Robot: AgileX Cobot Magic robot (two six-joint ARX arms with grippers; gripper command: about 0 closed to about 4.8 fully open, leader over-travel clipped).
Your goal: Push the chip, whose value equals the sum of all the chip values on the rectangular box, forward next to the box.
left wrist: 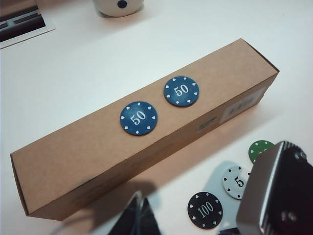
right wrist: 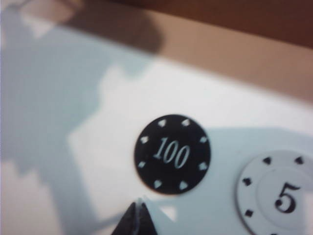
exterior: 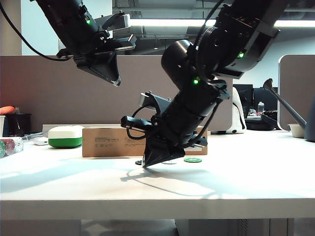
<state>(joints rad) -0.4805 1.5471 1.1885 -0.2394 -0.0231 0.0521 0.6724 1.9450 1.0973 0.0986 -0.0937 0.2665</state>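
The black "100" chip (right wrist: pixel 172 154) lies flat on the white table, a short way in front of the rectangular box (left wrist: pixel 146 132). Two dark blue "50" chips (left wrist: pixel 139 118) (left wrist: pixel 181 91) rest on the box's top. My right gripper (right wrist: pixel 137 205) is shut and empty, its tip down at the table just short of the black chip's (left wrist: pixel 205 210) near edge. In the exterior view the right gripper (exterior: pixel 146 164) touches down before the box (exterior: pixel 113 141). My left gripper (exterior: pixel 112 76) hangs high above the box, shut and empty, its tips (left wrist: pixel 142 201) pressed together.
A white "5" chip (right wrist: pixel 279 193) lies close beside the black one and a green chip (left wrist: pixel 259 149) just beyond. A white and green container (exterior: pixel 65 136) stands left of the box. A watering can (exterior: pixel 285 105) stands at the far right.
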